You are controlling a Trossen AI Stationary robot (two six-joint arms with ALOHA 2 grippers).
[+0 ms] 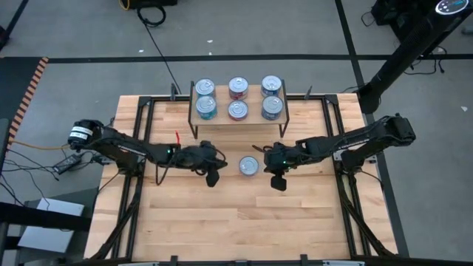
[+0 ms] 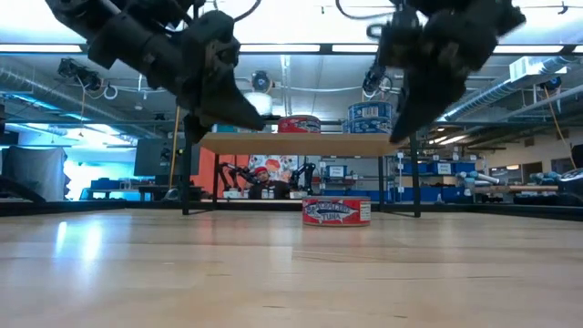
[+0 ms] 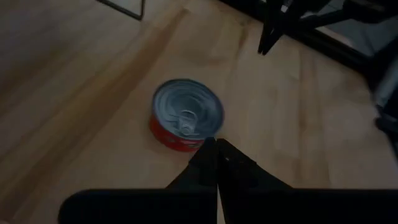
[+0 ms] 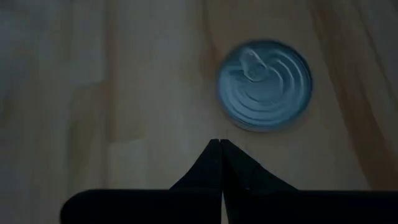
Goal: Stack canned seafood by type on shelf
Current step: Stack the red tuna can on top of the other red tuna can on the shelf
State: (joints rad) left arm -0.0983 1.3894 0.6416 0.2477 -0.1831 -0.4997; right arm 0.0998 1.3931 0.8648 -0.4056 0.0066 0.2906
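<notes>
One tin with a red label [image 1: 249,165] stands alone on the wooden tabletop in front of the shelf [image 1: 194,118]; it also shows in the low view [image 2: 336,211]. Six tins [image 1: 237,109] sit on the shelf plank in two rows of three: blue-sided at the left and right, red-sided in the middle. My left gripper [image 1: 215,176] hangs shut above the table just left of the lone tin [image 3: 186,115]. My right gripper [image 1: 277,179] hangs shut just right of that tin [image 4: 265,85]. Both grippers are clear of the tabletop in the low view.
The shelf plank [image 2: 301,143] stands on thin black legs near the table's far edge, behind the lone tin. Bare wooden tabletop [image 1: 236,222] stretches toward the near edge. Black frame rails [image 1: 140,133] run along the table's left and right sides.
</notes>
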